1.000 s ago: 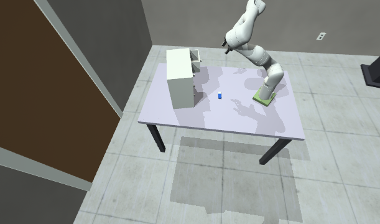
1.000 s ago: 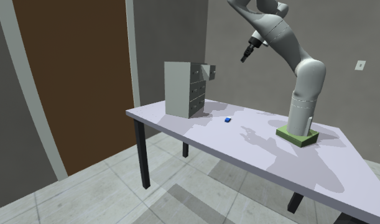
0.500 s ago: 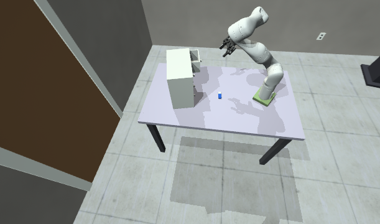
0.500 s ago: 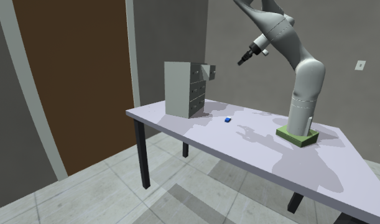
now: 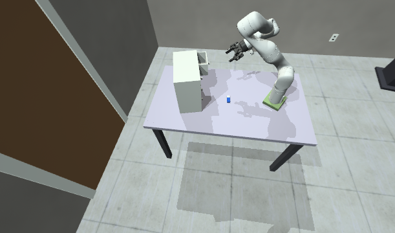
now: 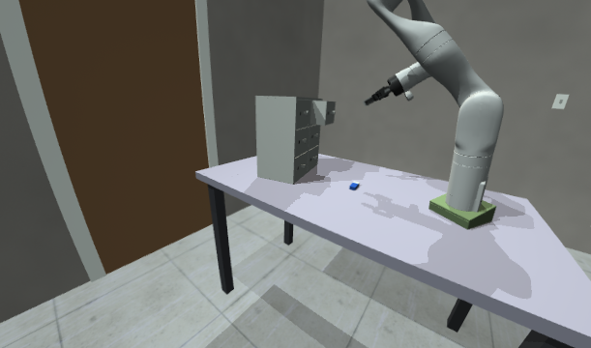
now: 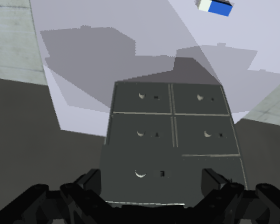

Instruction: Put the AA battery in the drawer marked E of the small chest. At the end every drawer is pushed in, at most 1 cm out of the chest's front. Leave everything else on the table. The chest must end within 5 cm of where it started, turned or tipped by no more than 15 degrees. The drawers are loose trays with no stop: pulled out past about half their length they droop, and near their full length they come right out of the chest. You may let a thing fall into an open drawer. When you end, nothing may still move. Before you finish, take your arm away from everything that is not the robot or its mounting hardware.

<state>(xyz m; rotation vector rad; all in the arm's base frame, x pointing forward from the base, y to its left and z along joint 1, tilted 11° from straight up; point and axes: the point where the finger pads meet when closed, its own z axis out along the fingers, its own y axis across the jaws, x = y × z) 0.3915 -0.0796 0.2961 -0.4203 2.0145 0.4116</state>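
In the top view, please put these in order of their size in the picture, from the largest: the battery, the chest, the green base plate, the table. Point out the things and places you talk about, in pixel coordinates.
1. Table (image 5: 249, 124) (image 6: 372, 227)
2. Chest (image 5: 188, 97) (image 6: 276, 140)
3. Green base plate (image 5: 277, 108) (image 6: 452, 217)
4. Battery (image 5: 228, 99) (image 6: 354, 186) (image 7: 220, 7)

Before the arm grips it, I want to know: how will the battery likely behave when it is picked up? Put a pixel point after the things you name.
The battery (image 5: 228, 99) (image 6: 354, 186) (image 7: 220, 7) looks stiff, so it probably won't bend. Its small size suggests a light load. Its ends look fairly square in the wrist view, but if its sides are round, a nudge may roll it.
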